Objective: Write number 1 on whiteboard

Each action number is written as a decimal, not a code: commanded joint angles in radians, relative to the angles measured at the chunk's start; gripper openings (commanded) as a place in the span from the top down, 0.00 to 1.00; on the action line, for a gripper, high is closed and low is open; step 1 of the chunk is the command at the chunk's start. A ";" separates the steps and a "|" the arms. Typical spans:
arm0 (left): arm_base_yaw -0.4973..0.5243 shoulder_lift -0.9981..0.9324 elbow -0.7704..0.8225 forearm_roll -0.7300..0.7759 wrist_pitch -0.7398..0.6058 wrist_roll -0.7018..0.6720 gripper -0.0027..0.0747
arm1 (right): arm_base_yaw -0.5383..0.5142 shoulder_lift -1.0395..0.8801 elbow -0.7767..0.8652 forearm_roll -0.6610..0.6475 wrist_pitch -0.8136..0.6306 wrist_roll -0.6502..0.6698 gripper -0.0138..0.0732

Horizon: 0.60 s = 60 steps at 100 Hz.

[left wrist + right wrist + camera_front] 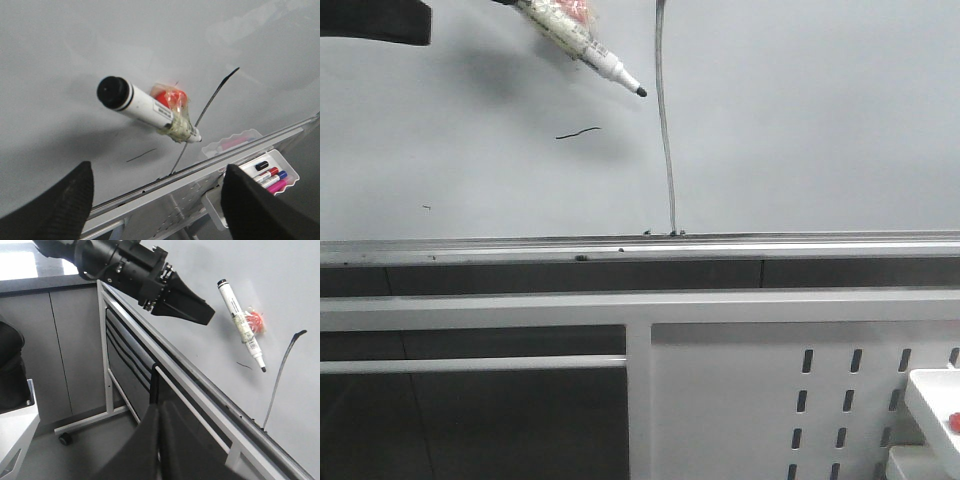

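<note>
The whiteboard (pixel 800 120) carries no number 1; a long thin grey cable runs down to the silver rail (pixel 640 246). A white marker (pixel 582 42) with a black tip and a taped red lump sticks to the board just left of the cable, tip pointing at it. My left gripper (pixel 159 172) is open and empty, held back from the marker (pixel 145 107); one of its black fingers (pixel 375 22) shows at the front view's top left. My right gripper (pixel 159 410) is shut on nothing, low beside the board's stand.
A short stray pen mark (pixel 578 132) lies left of the cable. A clear tray of coloured markers (pixel 270 175) hangs below the rail at the right. Under the board are a white panel with slotted holes (pixel 800 400) and a wheeled frame (pixel 65 438).
</note>
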 commanded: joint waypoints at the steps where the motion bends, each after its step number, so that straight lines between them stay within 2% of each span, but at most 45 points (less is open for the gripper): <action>1: 0.001 -0.093 0.004 0.004 -0.038 -0.002 0.33 | -0.006 -0.007 -0.024 0.019 -0.075 0.003 0.90; 8: 0.001 -0.168 0.023 0.034 0.006 -0.002 0.36 | -0.006 -0.019 -0.024 0.022 -0.069 0.003 0.90; 15: 0.001 -0.248 0.030 0.090 0.081 -0.002 0.45 | -0.006 -0.028 -0.024 0.030 -0.055 0.003 0.90; 41: 0.001 -0.552 0.034 0.257 0.369 -0.002 0.99 | -0.006 -0.029 -0.024 0.037 -0.032 0.003 0.90; 60: 0.001 -0.716 0.034 0.277 0.461 -0.002 0.99 | -0.006 -0.029 -0.024 0.037 -0.032 0.003 0.90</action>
